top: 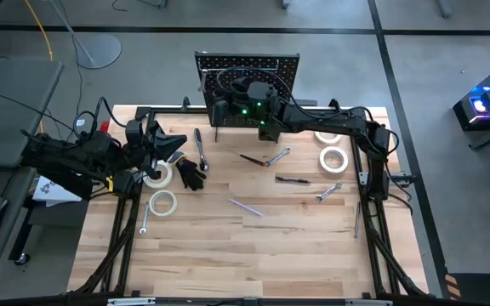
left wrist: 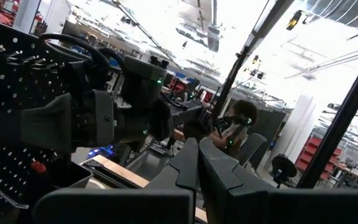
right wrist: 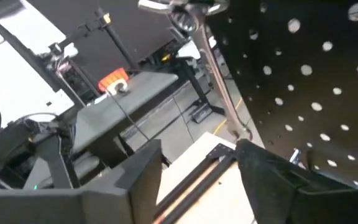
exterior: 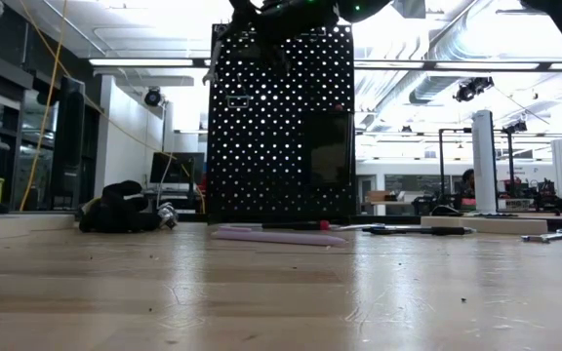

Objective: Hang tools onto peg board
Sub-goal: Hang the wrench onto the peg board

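The black peg board (top: 247, 76) stands upright at the table's far edge and also shows in the low view (exterior: 281, 127). My right gripper (top: 218, 107) is up at the board's left side. In the right wrist view it is open (right wrist: 197, 158). A silver wrench (right wrist: 213, 68) hangs by its upper end against the board (right wrist: 316, 93), and its lower end is just above my open fingers. My left gripper (top: 179, 143) is shut and empty (left wrist: 197, 155) over the table's left part. Tape rolls (top: 163, 202), a black glove (top: 191, 172), wrenches (top: 279, 156) and screwdrivers (top: 292, 178) lie on the table.
More tape rolls (top: 334, 159) lie at the right, a purple-handled tool (top: 247, 206) lies mid-table and a wrench (top: 145, 218) lies near the left edge. The near half of the wooden table (top: 245, 255) holds no tools. A person sits in the room beyond (left wrist: 238, 127).
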Tool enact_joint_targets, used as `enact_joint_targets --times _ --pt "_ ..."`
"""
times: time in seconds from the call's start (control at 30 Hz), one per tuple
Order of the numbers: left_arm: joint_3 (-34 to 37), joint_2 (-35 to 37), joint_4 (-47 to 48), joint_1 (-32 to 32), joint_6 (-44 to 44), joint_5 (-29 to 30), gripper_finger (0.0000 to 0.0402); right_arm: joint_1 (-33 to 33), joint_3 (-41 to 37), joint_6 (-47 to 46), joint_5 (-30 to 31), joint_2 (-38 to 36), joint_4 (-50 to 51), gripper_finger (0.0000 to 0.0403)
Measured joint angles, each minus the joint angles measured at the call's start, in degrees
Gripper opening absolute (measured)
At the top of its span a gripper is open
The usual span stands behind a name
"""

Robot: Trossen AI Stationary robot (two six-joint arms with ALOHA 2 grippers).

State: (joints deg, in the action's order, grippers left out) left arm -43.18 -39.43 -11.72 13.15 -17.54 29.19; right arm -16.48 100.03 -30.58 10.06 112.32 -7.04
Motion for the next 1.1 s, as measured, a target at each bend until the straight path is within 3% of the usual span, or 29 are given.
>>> enact_joint_targets --times 0.13,0.27,0.47,0.63,0.9,1.0,1.1 --pt "0.00 0.01 3.68 0.04 0.57 -0.43 0.0000 0.06 -0.02 1.00 -4.96 -1.35 4.83 0.0220" --pt "0.01 -0.67 14.51 0.94 -0.68 -1.72 0.0000 0.45 -0.02 4.28 -9.76 -3.81 13.49 0.0220" --pt "0.07 -6.25 28.70 2.70 -5.65 -3.30 0.0000 3.16 -0.02 10.98 -10.10 -8.67 23.88 0.0220" --pt "0.07 -13.25 29.56 2.79 -5.93 -8.60 0.0000 6.34 0.00 13.96 -8.49 -12.58 35.50 0.0220" --pt "0.07 -23.35 25.43 2.69 -5.93 -11.92 0.0000 15.59 -0.37 11.51 -5.57 -14.50 57.52 0.0219" --pt "0.07 -26.16 23.01 2.69 -6.21 -15.12 0.0000 19.18 -4.63 8.15 -5.55 -14.62 63.48 0.0194" --pt "0.04 -28.22 19.58 2.70 -6.43 -17.40 0.0000 22.23 -13.66 3.22 -6.06 -15.51 69.23 0.0114"
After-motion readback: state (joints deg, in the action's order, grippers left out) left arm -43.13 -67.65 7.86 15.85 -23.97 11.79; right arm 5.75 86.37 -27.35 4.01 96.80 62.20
